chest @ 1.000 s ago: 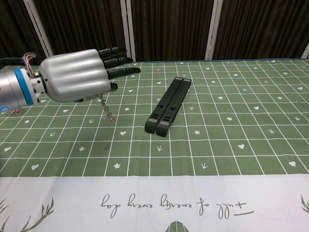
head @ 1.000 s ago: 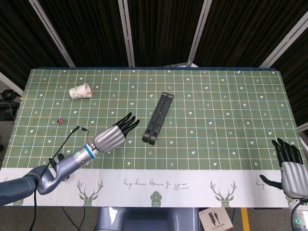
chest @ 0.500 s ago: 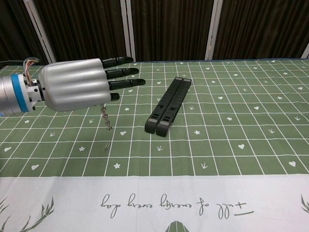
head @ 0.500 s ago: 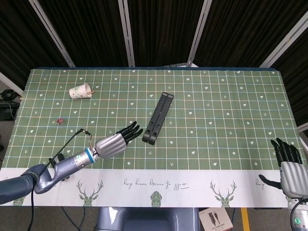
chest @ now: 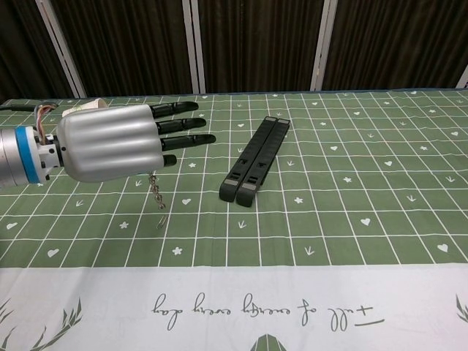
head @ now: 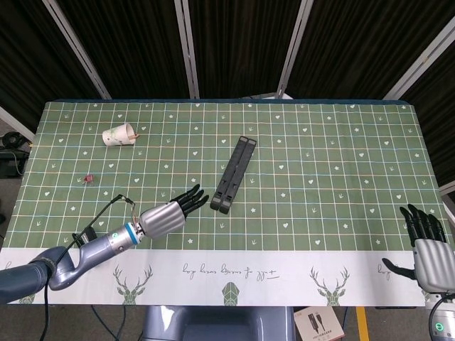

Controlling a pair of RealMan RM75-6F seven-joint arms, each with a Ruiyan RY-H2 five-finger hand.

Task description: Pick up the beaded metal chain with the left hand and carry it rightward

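In the chest view, a thin beaded metal chain point(chest: 156, 191) hangs from under my left hand point(chest: 110, 142). The hand holds the chain's top end, and its dark fingers point(chest: 183, 137) stretch out rightward over the green cloth. The chain's lower end dangles close to the cloth; I cannot tell whether it touches. The head view shows the same left hand point(head: 167, 215) near the table's front left, and the chain is hidden under it there. My right hand point(head: 427, 245) hovers off the table's front right corner, fingers apart and holding nothing.
Two black bars point(head: 234, 174) lie side by side in the middle of the table, just right of my left hand, and show again as the black bars point(chest: 254, 159). A tipped paper cup point(head: 119, 134) lies far left. A small red object point(head: 89, 178) sits near the left edge.
My left hand has drawn back toward the table's front edge and sunk lower, with the chain still hanging from it. The right hand has stayed put.
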